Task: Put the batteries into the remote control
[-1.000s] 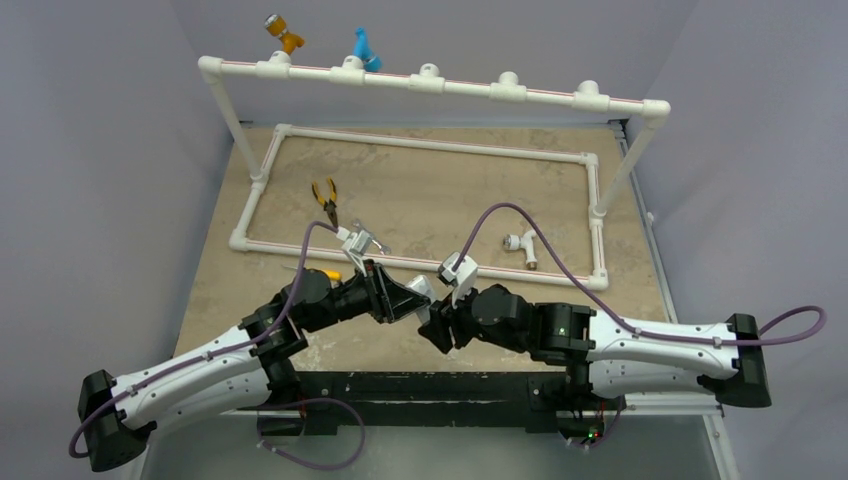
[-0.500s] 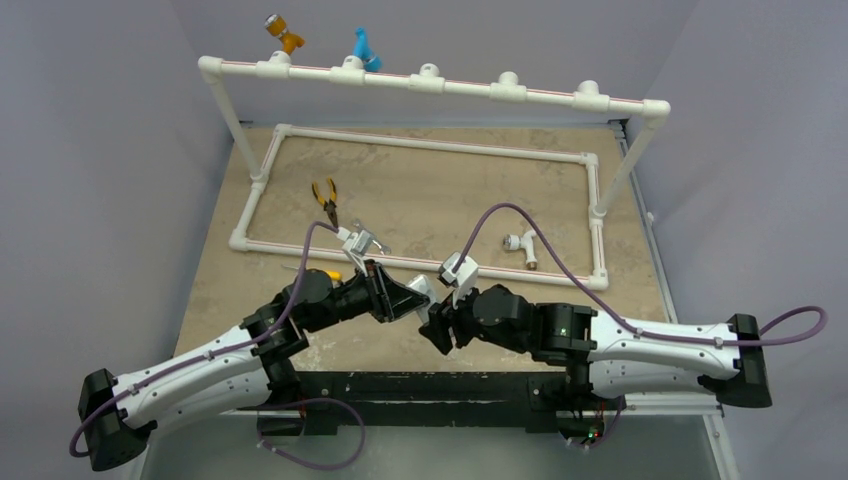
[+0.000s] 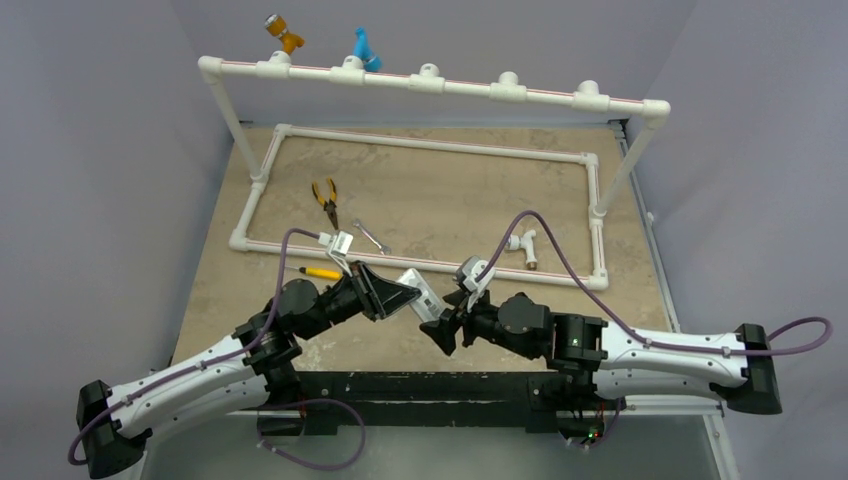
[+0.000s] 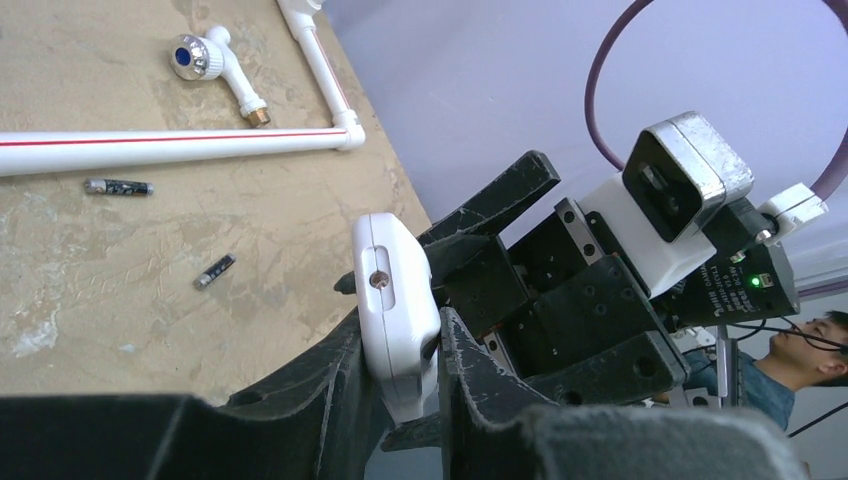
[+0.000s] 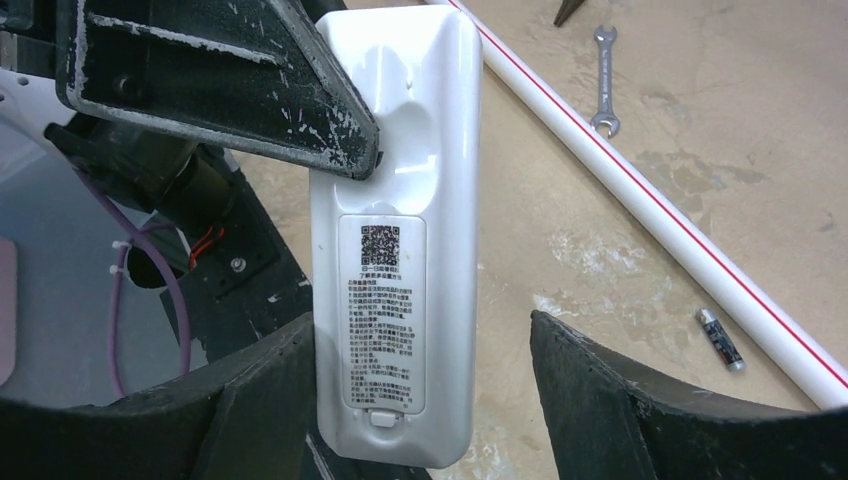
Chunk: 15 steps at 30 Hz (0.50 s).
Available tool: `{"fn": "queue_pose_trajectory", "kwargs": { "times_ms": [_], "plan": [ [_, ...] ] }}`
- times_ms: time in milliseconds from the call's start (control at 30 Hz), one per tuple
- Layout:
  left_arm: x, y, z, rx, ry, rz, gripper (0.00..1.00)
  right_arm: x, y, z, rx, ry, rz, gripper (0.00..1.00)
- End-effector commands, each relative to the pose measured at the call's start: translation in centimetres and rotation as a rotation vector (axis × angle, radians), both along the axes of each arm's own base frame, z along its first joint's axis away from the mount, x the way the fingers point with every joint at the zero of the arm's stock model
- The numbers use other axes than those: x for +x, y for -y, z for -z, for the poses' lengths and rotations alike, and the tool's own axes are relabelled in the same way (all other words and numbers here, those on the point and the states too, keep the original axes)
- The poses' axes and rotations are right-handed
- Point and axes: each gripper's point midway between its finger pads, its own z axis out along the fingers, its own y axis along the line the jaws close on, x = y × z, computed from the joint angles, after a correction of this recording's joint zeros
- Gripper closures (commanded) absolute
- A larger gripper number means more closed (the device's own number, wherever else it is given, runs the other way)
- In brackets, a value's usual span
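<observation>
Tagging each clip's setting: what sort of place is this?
Probably a robotics lab bench: a tan tabletop screened by grey walls, a white PVC pipe frame on it, loose pliers and a wrench.

pliers [image 3: 324, 200], wrench [image 3: 371, 237], white valve [image 3: 522, 247]: inside pipe frame [image 3: 430, 145] | yellow-handled screwdriver [image 3: 318, 271]: just outside near rail

We find the remote control [image 5: 395, 200] blocking the right gripper's [image 5: 430, 350] spread jaws, with free gap beside one finger; beyond, a white pipe [image 5: 640, 215] lies on the table.
</observation>
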Motion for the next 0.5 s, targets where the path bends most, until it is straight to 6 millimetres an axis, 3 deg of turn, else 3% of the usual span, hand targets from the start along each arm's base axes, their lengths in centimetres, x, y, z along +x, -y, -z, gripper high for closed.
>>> {"fn": "queue_pose_trajectory", "kwargs": {
  "times_ms": [0, 367, 467],
  "plan": [
    [0.2, -0.2, -2.2, -0.091, 0.021, -0.018, 1.00, -0.1, -1.4, -1.3, 0.039, 0.073, -0.057, 0.29],
    [0.7, -0.5, -1.9, -0.084, 0.014, -0.054, 1.00, 0.1, -2.2, -0.2, -0.014, 0.086, -0.069, 0.54],
    [0.7, -0.5, -1.5, -0.071, 0.011, -0.054, 0.92, -0.2, -1.9, -0.3, -0.002, 0.090, -0.082, 0.55]
  ]
}}
